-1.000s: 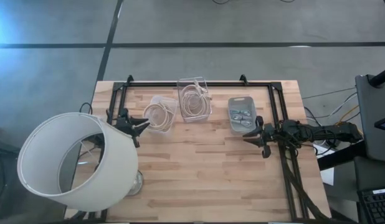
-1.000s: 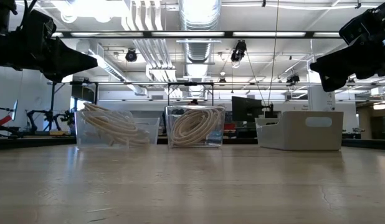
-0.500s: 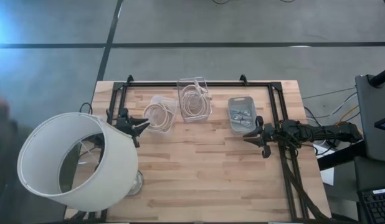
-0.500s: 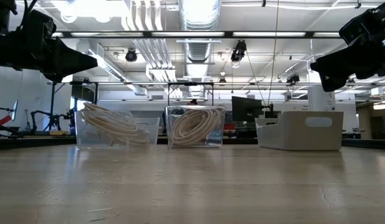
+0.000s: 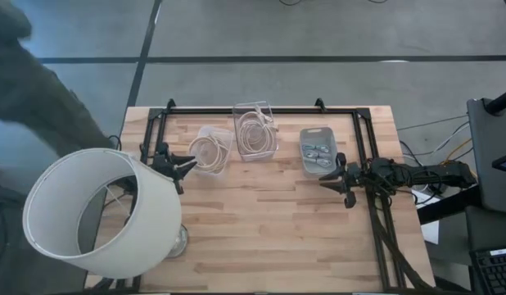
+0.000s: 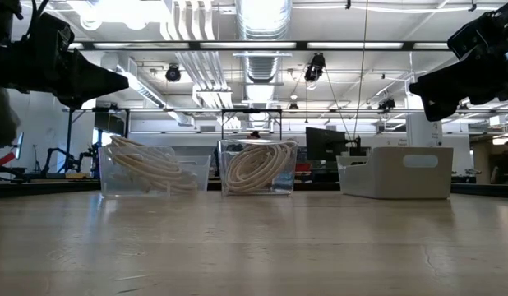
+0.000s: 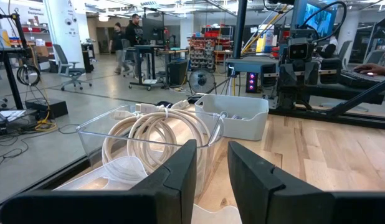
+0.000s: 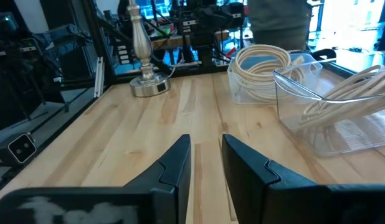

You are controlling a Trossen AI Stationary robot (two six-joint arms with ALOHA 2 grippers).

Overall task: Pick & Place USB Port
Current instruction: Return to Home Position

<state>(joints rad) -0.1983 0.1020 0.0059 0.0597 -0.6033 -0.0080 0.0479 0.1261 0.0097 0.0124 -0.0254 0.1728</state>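
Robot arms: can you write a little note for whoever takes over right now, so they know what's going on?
Left pincer: slightly open, empty, raised at the table's left edge by the left tub.
Right pincer: slightly open, empty, raised at the right edge by the gray bin.
Things: the bin holds what look like the USB cables; white cords coil in the left tub and the middle tub.
Done: sorting looks finished.
Left: arms settle home.

Robotics lab, ceiling ducts, PC monitor
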